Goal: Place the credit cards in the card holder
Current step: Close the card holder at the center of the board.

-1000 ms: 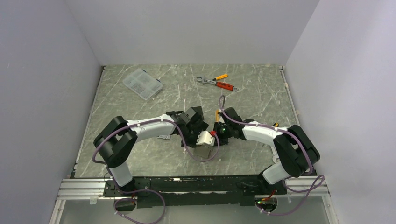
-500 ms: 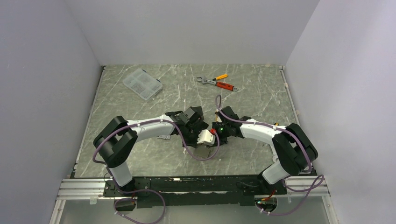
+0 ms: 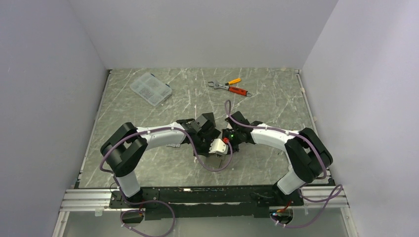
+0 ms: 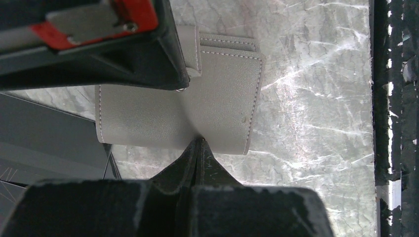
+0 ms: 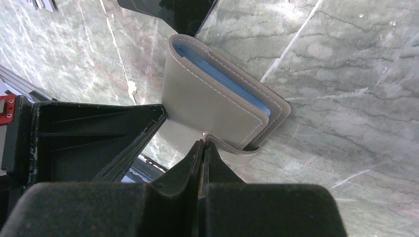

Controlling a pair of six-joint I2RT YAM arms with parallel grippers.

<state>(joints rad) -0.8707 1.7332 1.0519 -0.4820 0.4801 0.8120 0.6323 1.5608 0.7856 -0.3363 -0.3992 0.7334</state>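
Note:
The card holder [image 4: 217, 94] is a taupe-grey bifold wallet lying folded on the marble table, its blue lining [image 5: 225, 79] showing at the open edge. My left gripper [image 4: 200, 141] is shut, its tips pressed on the wallet's near edge. My right gripper [image 5: 204, 143] is also shut, its tips against the snap tab [image 5: 237, 150] that curls round the wallet. From above, both grippers [image 3: 213, 151] [image 3: 224, 149] meet over the wallet [image 3: 214, 157] and mostly hide it. I see no credit cards clearly. A dark flat sheet [image 4: 44, 133] lies by the wallet; I cannot tell what it is.
A clear compartment box [image 3: 151, 89] sits at the back left. An orange-handled wrench and pliers [image 3: 230, 88] lie at the back centre. White walls close in three sides. The black base rail [image 4: 393, 118] runs along the near edge.
The right arm has barely moved, its gripper still beside the left gripper over the wallet. A thin orange strip seen beside its wrist a second ago no longer shows.

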